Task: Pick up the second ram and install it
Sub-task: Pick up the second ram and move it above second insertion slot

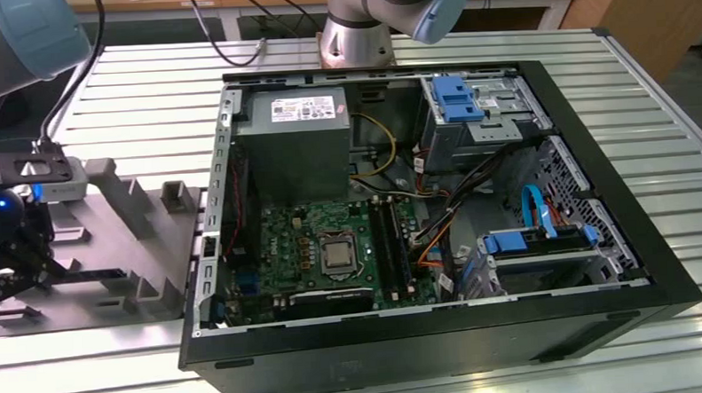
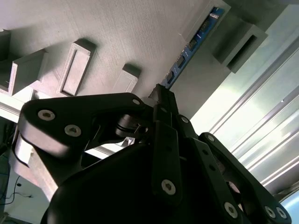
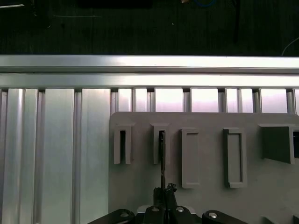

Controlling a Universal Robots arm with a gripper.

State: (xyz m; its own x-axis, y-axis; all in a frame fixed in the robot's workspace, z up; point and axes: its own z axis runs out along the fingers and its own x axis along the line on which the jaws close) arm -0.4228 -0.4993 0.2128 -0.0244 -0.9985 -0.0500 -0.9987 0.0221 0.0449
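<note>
The second ram (image 2: 192, 43) is a thin blue-green board standing on edge in a slot of the grey holder block (image 2: 117, 32). In the first wrist view it appears edge-on as a dark line (image 3: 162, 158) running from a slot of the block (image 3: 205, 196) down to the fingers. My gripper (image 2: 161, 95) is shut on the middle of the ram, with its black fingertips pressed together on the board (image 3: 164, 190). In the exterior view the gripper (image 1: 5, 265) hangs low over the block (image 1: 139, 232), to the left of the open computer case (image 1: 452, 334).
The motherboard's black memory slots (image 1: 388, 239) lie beside the silver processor socket (image 1: 333, 250) inside the case. A grey power supply (image 1: 295, 137), cables and blue drive brackets (image 1: 456, 99) crowd the case. The block has several other empty slots (image 3: 235, 157). Everything rests on a ribbed aluminium table (image 1: 145, 99).
</note>
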